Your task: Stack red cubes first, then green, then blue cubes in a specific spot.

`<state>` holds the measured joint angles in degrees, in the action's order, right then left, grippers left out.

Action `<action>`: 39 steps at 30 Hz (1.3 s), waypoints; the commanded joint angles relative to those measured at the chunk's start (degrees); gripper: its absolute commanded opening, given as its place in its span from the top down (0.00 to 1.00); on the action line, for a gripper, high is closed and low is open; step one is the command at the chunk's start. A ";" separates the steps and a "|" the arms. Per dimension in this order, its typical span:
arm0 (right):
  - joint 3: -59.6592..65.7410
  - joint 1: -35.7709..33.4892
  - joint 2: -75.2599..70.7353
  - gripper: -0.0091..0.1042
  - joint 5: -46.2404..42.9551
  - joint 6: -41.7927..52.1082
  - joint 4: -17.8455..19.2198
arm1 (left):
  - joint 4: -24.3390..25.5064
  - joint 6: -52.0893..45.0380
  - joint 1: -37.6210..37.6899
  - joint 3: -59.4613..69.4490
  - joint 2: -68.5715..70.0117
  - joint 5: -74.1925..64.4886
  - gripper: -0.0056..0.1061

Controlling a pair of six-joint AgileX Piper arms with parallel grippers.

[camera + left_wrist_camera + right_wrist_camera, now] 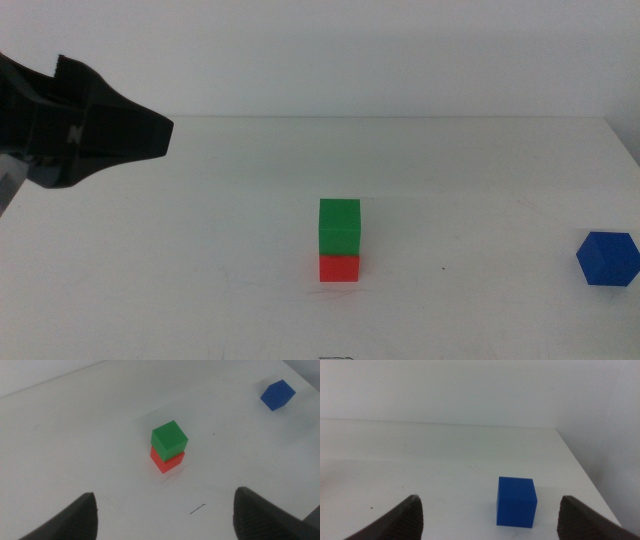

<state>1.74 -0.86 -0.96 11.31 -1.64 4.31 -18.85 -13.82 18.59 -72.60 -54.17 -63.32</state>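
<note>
Middle view is filled mostly by the white desk [200, 280], on which three cubes are seen. At the left edge, the left gripper [150, 135] is held above the desk, well apart from the cubes, with its dark body pointed toward the right. In the left wrist view its jaws are spread wide, with nothing between them, and the camera is tilted down toward the stack.

Near the middle of the desk a stack of two is standing upright. The green cube [339, 226] is placed on top of the red cube [339, 267], touching it; the long axis of the stack is vertical. In the left wrist view the green cube [169, 438] is seen slightly turned against the red cube [167, 461] below it.

The blue cube [607, 259] is lying alone near the right edge of the desk, well apart from the stack, with one corner turned toward the camera. Nothing is seen between it and the stack.

In the right wrist view the right gripper [490, 520] is held well above the desk, just before the blue cube [516, 501], its jaws spread wide and holding nothing.
</note>
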 commanded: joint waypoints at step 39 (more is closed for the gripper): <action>-51.27 -0.15 56.41 0.09 45.16 -3.31 -3.86 | -1.37 -0.04 -0.07 -1.50 0.30 3.54 0.13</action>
<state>-47.56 -0.86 55.81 58.21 -4.77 0.00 -18.79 -13.84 18.59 -72.60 -54.17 -63.32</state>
